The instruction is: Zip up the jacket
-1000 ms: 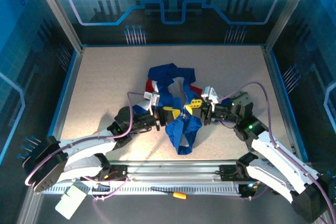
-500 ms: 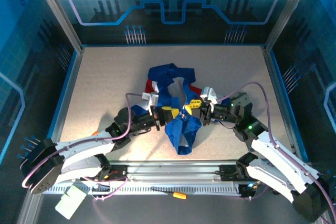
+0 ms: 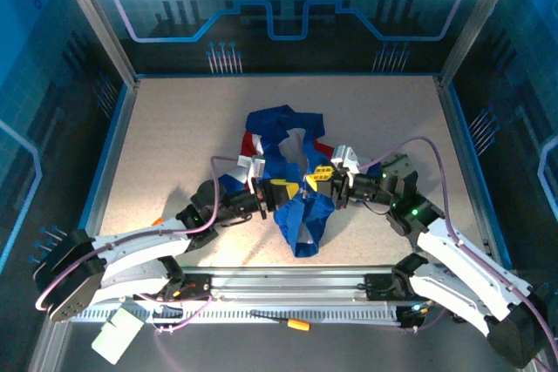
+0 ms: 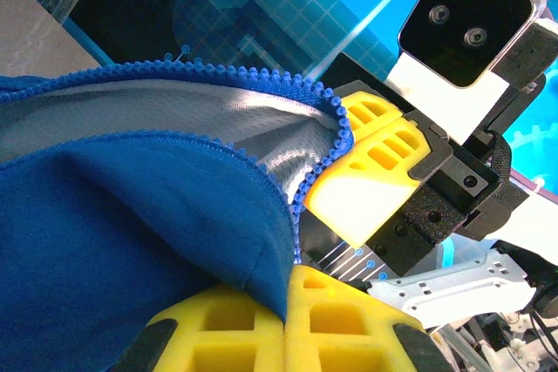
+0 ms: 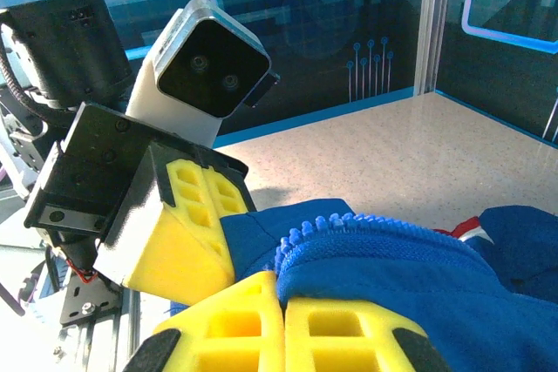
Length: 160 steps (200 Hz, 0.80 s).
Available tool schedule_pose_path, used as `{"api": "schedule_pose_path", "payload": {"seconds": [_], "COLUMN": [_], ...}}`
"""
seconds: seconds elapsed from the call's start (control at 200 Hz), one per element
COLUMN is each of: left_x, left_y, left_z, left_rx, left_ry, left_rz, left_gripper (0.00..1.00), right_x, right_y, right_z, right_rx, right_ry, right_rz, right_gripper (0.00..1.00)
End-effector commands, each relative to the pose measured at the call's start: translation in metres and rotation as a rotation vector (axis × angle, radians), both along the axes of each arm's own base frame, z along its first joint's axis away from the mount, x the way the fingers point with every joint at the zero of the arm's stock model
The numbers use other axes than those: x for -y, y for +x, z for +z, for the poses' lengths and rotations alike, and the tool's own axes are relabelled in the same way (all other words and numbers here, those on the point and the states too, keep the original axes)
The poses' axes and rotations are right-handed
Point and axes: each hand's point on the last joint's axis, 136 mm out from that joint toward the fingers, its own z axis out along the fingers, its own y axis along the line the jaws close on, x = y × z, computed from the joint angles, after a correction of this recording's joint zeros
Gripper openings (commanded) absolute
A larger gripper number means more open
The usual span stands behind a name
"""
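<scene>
While the small royal-blue soft fabric jacket (image 3: 279,124) lies crumpled between and beyond my jaws, my left gripper (image 3: 286,187) and right gripper (image 3: 316,178), close together, each clamp its toothed zipper edge (image 4: 253,76). A yellow-handled screwdriver (image 3: 281,320) lies beyond the table's near edge.

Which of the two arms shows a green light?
The right arm: a green light glows on its black joint; the left arm shows none.
</scene>
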Motion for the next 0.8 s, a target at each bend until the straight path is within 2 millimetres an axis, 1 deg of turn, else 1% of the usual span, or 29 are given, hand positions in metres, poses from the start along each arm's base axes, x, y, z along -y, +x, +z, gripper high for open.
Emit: {"api": "schedule_pose_path", "payload": {"seconds": [0.0,0.16,0.26,0.37,0.515,0.795], "left_x": [-0.005,-0.016,-0.014,-0.012,-0.008,-0.006], "left_y": [0.0,0.003,0.0,0.0,0.002,0.001], "left_z": [0.011,0.013,0.014,0.007,0.004,0.009], "left_rx": [0.058,0.071,0.068,0.052,0.046,0.055], "left_ry": [-0.015,-0.018,-0.004,0.005,0.003,-0.03], "left_rz": [0.036,0.091,0.072,0.064,0.062,0.054], "left_gripper": [0.0,0.0,0.0,0.0,0.0,0.0], "right_x": [0.0,0.001,0.002,0.0,-0.002,-0.003], "right_y": [-0.003,-0.004,-0.003,-0.004,-0.006,-0.006], "right_z": [0.01,0.009,0.01,0.011,0.012,0.009], "right_rx": [0.059,0.063,0.065,0.066,0.065,0.055], "right_ry": [0.005,0.002,0.006,0.016,0.027,0.023], "right_rz": [-0.002,-0.007,-0.011,-0.004,0.013,0.023], "right_gripper": [0.0,0.0,0.0,0.0,0.0,0.0]}}
